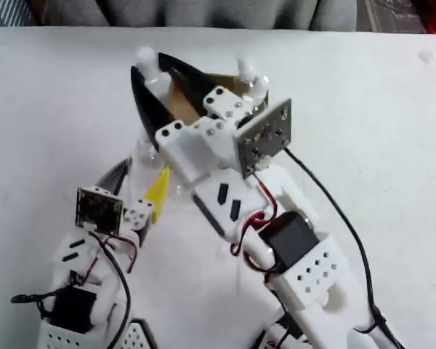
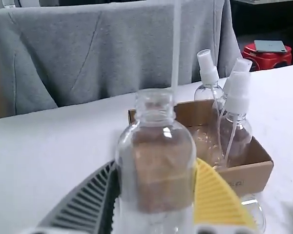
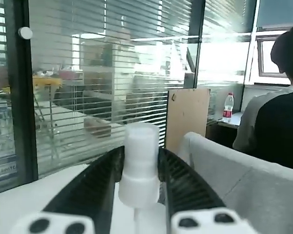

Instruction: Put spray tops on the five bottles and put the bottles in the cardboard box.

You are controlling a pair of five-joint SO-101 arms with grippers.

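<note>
Three topped bottles (image 2: pixel 234 134) — in cardboard box (image 2: pixel 254 171)

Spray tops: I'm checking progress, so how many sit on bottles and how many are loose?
Spray tops on bottles in the cardboard box: 3
Spray top held in the right tool: 1
Spray top loose on the table: 1
Total: 5

an uncapped bottle (image 2: pixel 156 161) is held upright in the l gripper (image 2: pixel 155 200), on the near side of the box (image 2: pixel 256 170) on the table (image 2: pixel 49 156). three capped bottles (image 2: pixel 234 131) are stood inside the box. a spray top (image 3: pixel 139 165) is clamped in the r gripper (image 3: pixel 139 158) above the uncapped bottle, w/ its tube (image 2: pixel 175 48) hung straight down to the neck. a further bottle (image 2: pixel 254 214), partly cut off, is seen on the table just beside the box's near wall. in the high view the r arm is stretched over the box, w/ the l arm at its left.
</note>
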